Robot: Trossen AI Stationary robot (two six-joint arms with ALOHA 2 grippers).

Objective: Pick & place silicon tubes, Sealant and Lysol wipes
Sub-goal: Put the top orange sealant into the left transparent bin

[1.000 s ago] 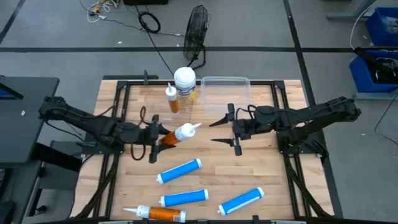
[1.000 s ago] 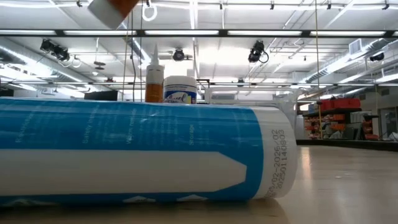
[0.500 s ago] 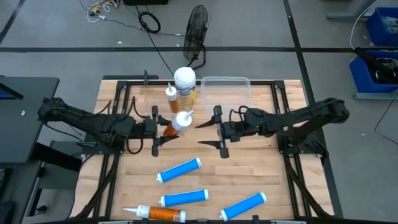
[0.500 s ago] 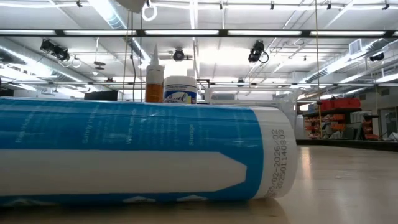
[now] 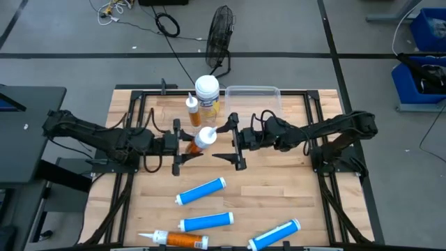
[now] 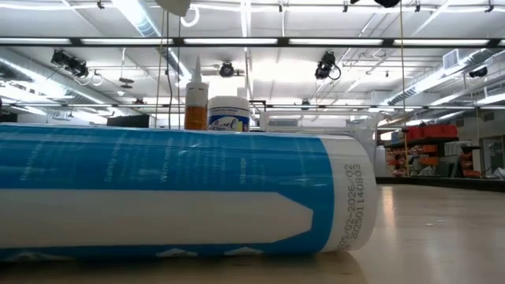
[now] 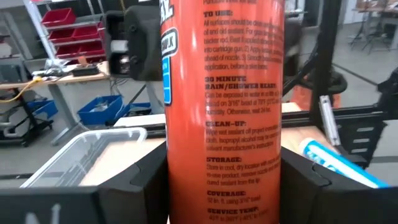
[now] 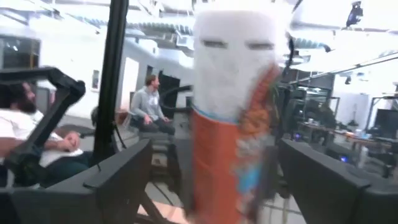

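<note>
Two robot arms meet around one orange tube over the middle of the table.

Nearest the front edge lie three blue tubes [image 5: 201, 191] and one orange tube with a white nozzle [image 5: 173, 239], flat on the wooden table [image 5: 300, 195]. Farther in, the left gripper [image 5: 180, 141] squeezes the held orange tube [image 5: 197, 140] between its fingers, and the tube is lifted up, its white end pointing toward the right arm. The right gripper [image 5: 235, 144] has its fingers spread wide on both sides of that white end; it looks like they are not touching it, but the close view is blurry. Behind them stand another orange tube [image 5: 192, 110] and the Lysol wipes [image 5: 207, 93], upright at the back of the table, just beside a clear plastic bin [image 5: 254, 99].
</note>
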